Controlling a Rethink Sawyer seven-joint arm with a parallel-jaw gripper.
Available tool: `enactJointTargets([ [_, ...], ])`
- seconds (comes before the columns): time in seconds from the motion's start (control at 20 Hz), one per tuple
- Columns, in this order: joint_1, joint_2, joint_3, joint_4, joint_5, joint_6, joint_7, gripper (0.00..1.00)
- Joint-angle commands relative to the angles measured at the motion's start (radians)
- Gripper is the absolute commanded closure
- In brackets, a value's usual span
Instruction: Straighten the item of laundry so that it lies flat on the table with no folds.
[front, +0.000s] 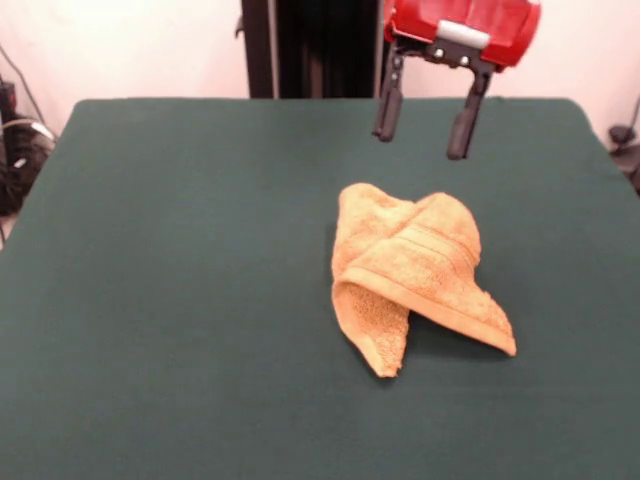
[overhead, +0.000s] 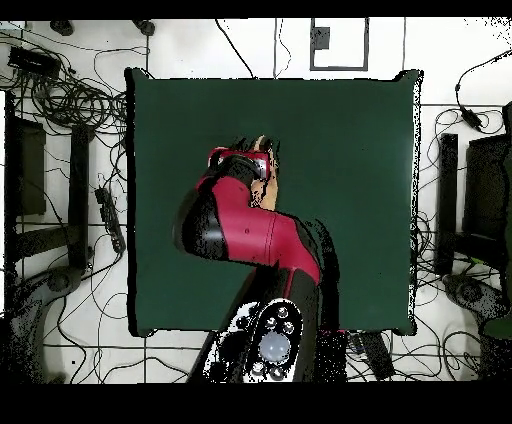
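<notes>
Orange-tan terry is what I see nearest me: the towel (front: 415, 275) lies right of centre on the green tabletop (front: 170, 280), and it is far from flat. One striped flap is folded diagonally over the rest, a rolled point juts toward the near edge, and a second lobe bunches up behind. I judge the task barely started; every fold is left to open, and no corner is laid out square. High over the towel, my claw (front: 428, 127) hangs clear of the cloth with both black fingers (front: 388, 105) spread apart and nothing between them. From overhead the arm covers nearly all of the towel, so only a sliver shows.
</notes>
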Motion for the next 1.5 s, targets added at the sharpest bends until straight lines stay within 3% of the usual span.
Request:
enactJointTargets([
  [0.05, 0.068, 0.073, -0.01, 0.224, 0.133, -0.086, 0.385, 0.0],
  [0.2, 0.071, 0.079, -0.007, 0.221, 0.14, -0.11, 0.37, 0.0],
  [0.45, -0.015, 0.078, 0.097, 0.198, 0.092, -0.101, 0.353, 0.0],
  [0.9, -0.048, 0.149, 0.156, 0.238, 0.093, -0.288, 0.461, 0.0],
  [1.2, 0.016, 0.173, 0.141, 0.249, 0.163, -0.344, 0.47, 0.0],
  [1.5, 0.083, 0.143, 0.12, 0.246, 0.24, -0.221, 0.431, 0.0],
])
